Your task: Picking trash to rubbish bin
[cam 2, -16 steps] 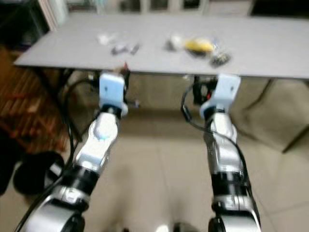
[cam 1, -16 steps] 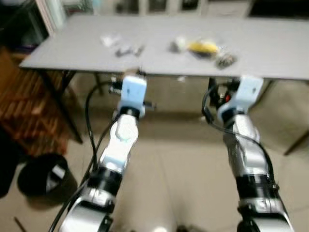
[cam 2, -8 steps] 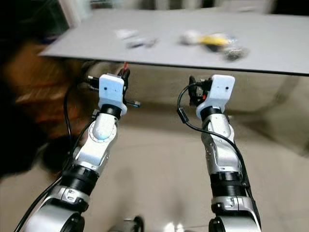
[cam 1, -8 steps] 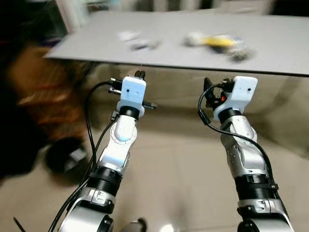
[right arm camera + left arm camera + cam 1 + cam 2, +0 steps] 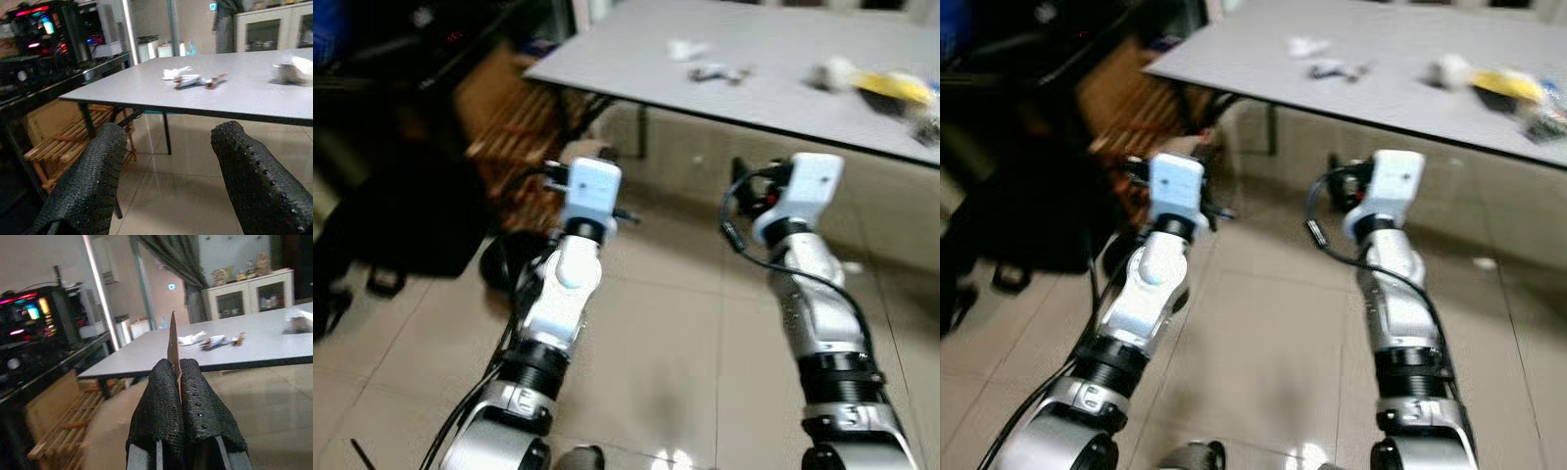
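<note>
My left gripper (image 5: pixel 177 369) is shut on a thin brown scrap of trash (image 5: pixel 172 338) that sticks up edge-on between its fingers. The left wrist block (image 5: pixel 590 189) is held out over the tiled floor, short of the grey table (image 5: pixel 773 93). My right gripper (image 5: pixel 171 142) is open and holds nothing; its wrist block (image 5: pixel 811 184) is held higher than the table top, short of the table's front edge. On the table lie a white crumpled paper (image 5: pixel 688 47), small wrappers (image 5: pixel 720 71), a white lump (image 5: pixel 835 70) and a yellow item (image 5: pixel 893 86). A dark round shape (image 5: pixel 497 264) sits on the floor behind the left arm, too blurred to identify.
A wooden slatted rack (image 5: pixel 514 122) stands left of the table. A black bulky object (image 5: pixel 401 215) lies on the floor at the left, with dark furniture behind it. Beige floor tiles (image 5: pixel 675 343) stretch between my arms. The table's black leg (image 5: pixel 641 132) stands beyond the left wrist.
The camera has swung left: the table has slid to the upper right, and more of the dark objects at the left has come into view. Both arms keep their pose.
</note>
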`<state>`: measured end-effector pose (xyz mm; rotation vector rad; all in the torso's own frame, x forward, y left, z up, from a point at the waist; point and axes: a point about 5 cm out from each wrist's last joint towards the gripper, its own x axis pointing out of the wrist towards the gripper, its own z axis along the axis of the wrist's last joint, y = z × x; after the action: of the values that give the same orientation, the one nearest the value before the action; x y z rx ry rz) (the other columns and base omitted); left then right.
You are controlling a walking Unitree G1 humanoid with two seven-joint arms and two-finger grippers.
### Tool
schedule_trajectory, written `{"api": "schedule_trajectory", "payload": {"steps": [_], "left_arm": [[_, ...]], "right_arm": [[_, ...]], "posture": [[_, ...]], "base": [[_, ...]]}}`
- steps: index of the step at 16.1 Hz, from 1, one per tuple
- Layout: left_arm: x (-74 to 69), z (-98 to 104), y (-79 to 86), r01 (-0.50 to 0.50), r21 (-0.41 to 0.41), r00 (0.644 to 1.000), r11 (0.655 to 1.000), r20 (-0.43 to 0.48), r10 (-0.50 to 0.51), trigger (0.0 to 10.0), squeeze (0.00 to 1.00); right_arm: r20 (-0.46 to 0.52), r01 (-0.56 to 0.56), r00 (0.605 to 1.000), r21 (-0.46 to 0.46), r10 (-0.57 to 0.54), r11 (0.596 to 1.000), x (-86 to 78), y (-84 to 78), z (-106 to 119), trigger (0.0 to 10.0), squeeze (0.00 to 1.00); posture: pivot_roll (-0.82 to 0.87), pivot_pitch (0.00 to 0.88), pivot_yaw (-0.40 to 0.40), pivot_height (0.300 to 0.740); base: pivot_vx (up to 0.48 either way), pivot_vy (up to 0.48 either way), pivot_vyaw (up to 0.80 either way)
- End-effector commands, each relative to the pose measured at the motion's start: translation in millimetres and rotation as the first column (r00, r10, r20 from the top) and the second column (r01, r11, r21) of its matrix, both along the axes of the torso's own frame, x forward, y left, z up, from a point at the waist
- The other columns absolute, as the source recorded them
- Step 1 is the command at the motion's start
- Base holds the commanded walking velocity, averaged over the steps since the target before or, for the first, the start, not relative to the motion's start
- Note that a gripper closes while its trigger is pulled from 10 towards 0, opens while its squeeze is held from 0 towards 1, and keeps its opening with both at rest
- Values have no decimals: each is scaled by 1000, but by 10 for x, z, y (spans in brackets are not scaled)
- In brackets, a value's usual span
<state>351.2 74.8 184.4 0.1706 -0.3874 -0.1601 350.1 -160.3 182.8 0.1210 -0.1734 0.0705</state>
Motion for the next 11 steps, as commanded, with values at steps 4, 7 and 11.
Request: {"api": "schedule_trajectory", "payload": {"steps": [4, 7, 11], "left_arm": [[26, 15, 113, -28, -1, 1000, 1000, 3, 28, 10000, 0], [27, 15, 113, -26, -4, 1000, 1000, 0, 26, 10000, 0], [23, 2, 115, -21, -8, 1000, 1000, -8, 21, 10000, 0]], "right_arm": [[-9, -40, 999, -3, 40, 999, -1, 105, -10, 10000, 0], [-8, -45, 999, -2, 45, 999, 0, 116, -8, 10000, 0], [-9, -55, 998, -5, 55, 998, 1, 131, -11, 10000, 0]], "posture": [[-58, 88, 36, 740], [-57, 86, 36, 740], [-58, 75, 36, 740]], "base": [[0, 0, 800], [0, 0, 800], [0, 0, 800]]}}
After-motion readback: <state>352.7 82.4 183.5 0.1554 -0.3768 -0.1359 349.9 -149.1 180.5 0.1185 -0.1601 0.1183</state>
